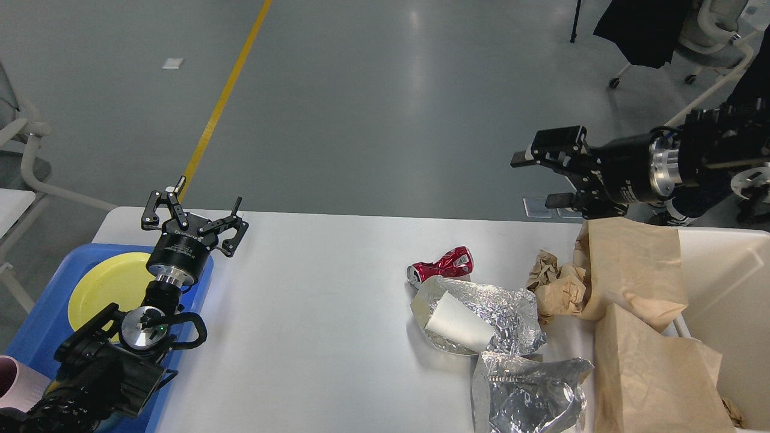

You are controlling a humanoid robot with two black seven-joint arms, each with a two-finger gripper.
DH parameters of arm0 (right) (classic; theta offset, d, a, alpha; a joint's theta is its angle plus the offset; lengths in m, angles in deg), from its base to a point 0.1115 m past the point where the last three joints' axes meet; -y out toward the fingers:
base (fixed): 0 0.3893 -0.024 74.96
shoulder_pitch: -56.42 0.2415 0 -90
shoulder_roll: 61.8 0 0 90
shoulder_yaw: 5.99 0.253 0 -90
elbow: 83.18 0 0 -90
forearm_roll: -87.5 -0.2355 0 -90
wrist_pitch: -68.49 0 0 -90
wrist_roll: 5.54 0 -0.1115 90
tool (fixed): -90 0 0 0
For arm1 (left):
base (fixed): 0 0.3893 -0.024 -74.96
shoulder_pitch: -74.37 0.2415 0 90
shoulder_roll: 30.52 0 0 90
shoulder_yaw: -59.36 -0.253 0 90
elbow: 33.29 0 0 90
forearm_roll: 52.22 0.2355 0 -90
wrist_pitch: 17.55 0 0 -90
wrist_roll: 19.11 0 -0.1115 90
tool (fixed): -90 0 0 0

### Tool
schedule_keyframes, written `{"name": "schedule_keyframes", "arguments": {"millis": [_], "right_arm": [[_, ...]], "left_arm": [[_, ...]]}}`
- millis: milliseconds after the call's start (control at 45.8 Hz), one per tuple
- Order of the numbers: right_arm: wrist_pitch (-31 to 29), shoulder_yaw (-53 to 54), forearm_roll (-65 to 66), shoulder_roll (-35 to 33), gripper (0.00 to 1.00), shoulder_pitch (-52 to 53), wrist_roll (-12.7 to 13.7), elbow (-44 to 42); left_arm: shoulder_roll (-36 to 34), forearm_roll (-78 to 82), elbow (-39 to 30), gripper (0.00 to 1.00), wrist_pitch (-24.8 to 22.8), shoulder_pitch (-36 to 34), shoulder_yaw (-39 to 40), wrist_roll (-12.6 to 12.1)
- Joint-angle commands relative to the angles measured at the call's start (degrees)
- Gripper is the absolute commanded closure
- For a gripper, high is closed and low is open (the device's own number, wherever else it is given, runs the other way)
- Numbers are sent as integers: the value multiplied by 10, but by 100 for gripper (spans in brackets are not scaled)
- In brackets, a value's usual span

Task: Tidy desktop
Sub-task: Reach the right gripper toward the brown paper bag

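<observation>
The white desktop spans the view. On its right part lie a crushed red can, a white paper cup resting in crumpled foil, a second foil sheet near the front edge, and crumpled brown paper. My left gripper is open and empty, held above the far left corner beside the blue tray. My right gripper is open and empty, held in the air beyond the far right edge, above the brown paper bags.
A blue tray at the left holds a yellow plate; a pink cup shows at its front corner. A cream bin at the right has brown paper bags beside it, one draped over its rim. Chairs stand on the floor beyond.
</observation>
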Motion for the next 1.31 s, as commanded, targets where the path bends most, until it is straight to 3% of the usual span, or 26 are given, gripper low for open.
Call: {"name": "schedule_keyframes", "arguments": {"millis": [0,87,240,481,699,1092,1289], "right_arm": [[0,-57,7,57,0,38,0,89],[2,-80,4,113,0,72,-1,137],[-10,-112,2,158,0,102,-2,147],[-116,-134,-27,181,0,111,1,139],[-60,-166,-131,184,0,110,1,146],[-33,-167,-134,261,0,118,2,207],[48,-169,-141,270,0,91,9,206]], "left_arm": [[0,0,0,0,0,0,0,0],[0,0,0,0,0,0,0,0],[0,0,0,0,0,0,0,0],[1,1,0,0,0,8,8,0],[4,1,-1,0,0,14,11,1],[4,0,-5,0,-16,22,12,1],[3,0,-6,0,-49,31,11,1]]}}
